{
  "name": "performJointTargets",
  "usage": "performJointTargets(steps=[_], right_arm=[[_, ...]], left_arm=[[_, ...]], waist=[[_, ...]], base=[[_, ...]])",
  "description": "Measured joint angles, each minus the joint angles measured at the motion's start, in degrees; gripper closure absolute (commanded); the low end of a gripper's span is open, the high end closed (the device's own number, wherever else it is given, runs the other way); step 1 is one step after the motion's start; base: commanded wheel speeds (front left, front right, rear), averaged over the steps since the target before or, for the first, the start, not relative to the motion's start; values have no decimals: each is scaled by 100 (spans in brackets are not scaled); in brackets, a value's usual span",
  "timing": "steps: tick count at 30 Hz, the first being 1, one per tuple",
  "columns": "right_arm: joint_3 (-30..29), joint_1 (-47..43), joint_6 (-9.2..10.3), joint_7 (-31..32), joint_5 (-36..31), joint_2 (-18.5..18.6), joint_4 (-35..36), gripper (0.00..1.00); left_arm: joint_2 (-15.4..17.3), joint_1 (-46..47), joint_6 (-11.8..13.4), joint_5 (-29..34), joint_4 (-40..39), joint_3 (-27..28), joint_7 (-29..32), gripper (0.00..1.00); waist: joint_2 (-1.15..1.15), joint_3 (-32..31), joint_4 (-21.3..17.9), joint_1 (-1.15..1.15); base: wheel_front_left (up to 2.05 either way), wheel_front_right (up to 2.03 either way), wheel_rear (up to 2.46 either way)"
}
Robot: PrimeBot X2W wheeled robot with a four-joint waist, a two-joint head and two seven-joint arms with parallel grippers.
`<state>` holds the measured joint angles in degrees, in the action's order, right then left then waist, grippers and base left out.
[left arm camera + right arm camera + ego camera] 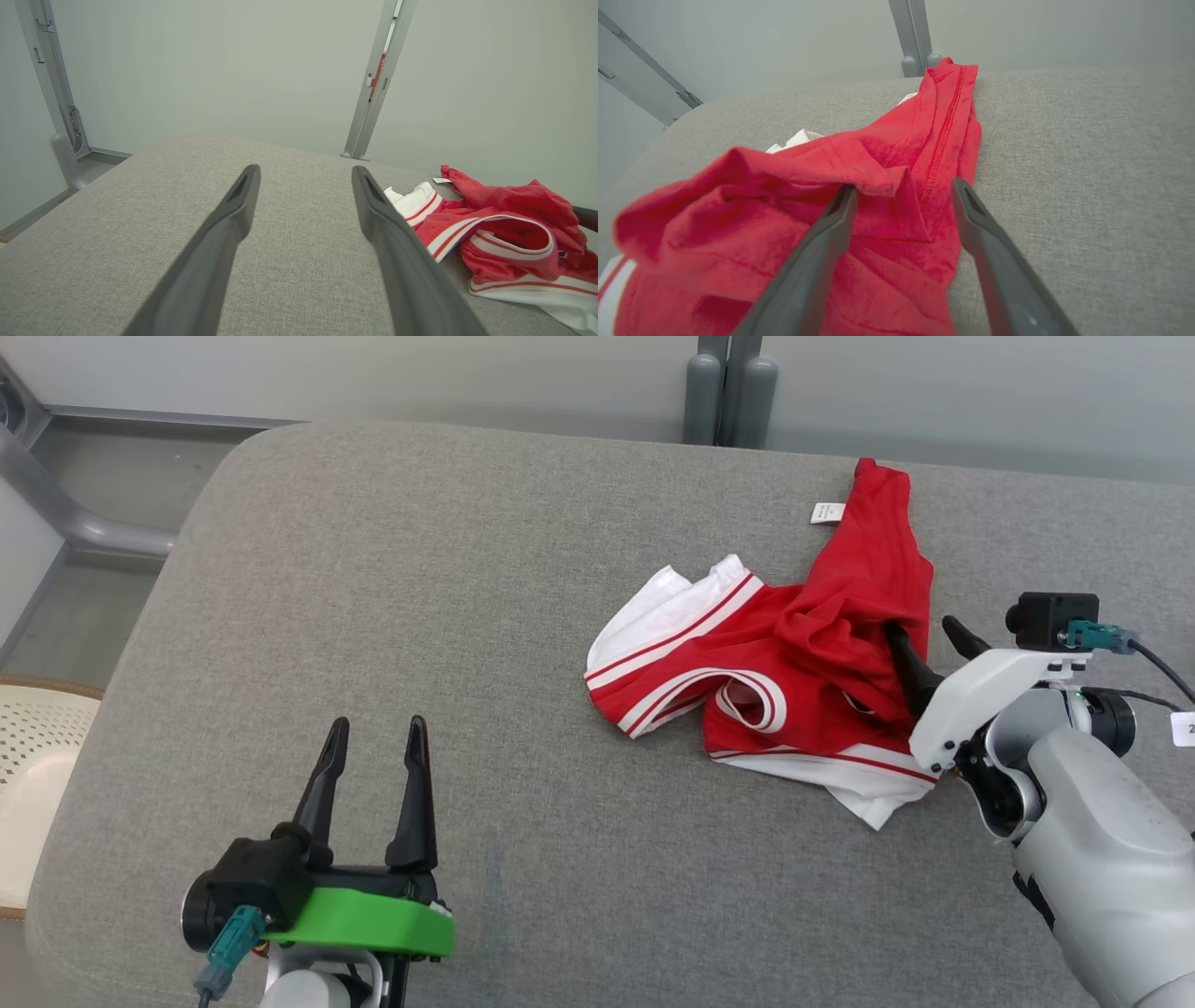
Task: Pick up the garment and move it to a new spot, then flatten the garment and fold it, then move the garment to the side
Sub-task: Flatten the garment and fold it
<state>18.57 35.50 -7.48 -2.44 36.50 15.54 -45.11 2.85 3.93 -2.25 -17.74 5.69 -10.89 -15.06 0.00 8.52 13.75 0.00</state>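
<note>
Red cloth with white striped trim: one garment [803, 653], crumpled in a heap on the right part of the grey padded table [420, 616], toward its far edge. It lies unlifted, unflattened and unfolded. By my reading, the whole task is left and only the first pickup is being set up.

Right gripper [920, 625] sits at the heap's right edge, fingers spread wide. A red hem fold lies between them in the right wrist view, and nothing is pinched.

Left gripper [379, 723] is well apart at the near left, over bare table, fingers wide and holding nothing.

Count: one garment, one small white label [827, 512] at its far end, two grippers, four fingers, one table.
</note>
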Motion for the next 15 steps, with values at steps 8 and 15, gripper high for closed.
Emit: performJointTargets(steps=[8, 15], right_arm=[[400, 292, 0, -248, -357, 55, -336, 0], [703, 405, -1, -523, -390, 38, -517, 100]], left_arm=[[0, 33, 19, -33, 15, -29, 1, 0], [0, 54, 16, -36, 53, -21, 1, 0]], waist=[[0, 44, 22, 0], [0, 9, 62, 0]], base=[[0, 0, 0], [0, 0, 0]])
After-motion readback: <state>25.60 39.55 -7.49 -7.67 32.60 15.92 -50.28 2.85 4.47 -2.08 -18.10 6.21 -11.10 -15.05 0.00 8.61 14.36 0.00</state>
